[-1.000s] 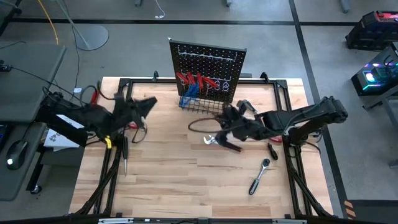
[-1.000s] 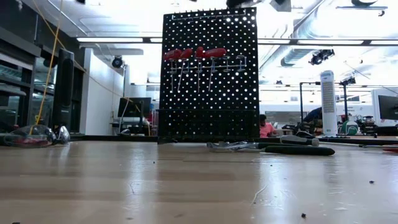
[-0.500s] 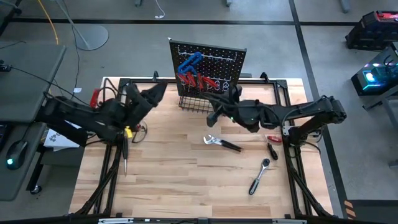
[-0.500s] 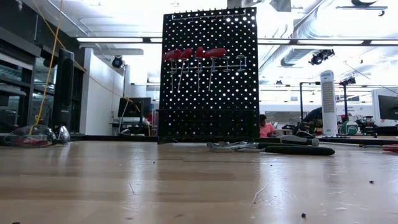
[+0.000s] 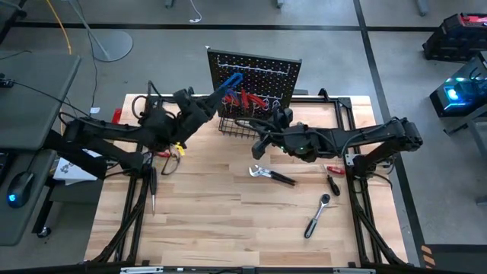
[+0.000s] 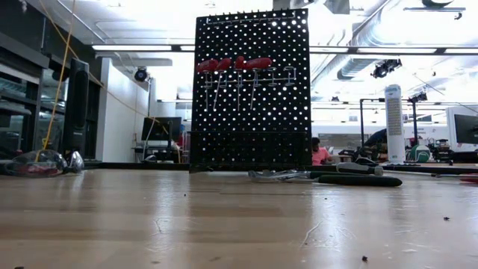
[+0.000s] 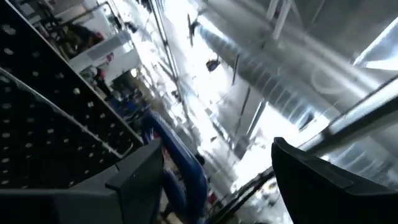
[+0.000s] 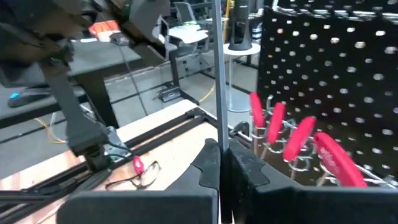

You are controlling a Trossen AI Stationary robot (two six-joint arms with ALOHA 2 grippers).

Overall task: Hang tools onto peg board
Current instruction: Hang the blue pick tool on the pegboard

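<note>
Left end effector (image 5: 215,100) closer to peg board (image 5: 256,85)

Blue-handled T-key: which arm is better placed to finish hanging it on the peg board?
Right, probably: the right hand is shut on a thin steel shaft, seemingly the T-key's, by the peg board. The left hand is open beside the blue handle.

Both arms are dark, jointed and boxy, the left arm (image 5: 114,137) bearing a small yellow tag.
</note>
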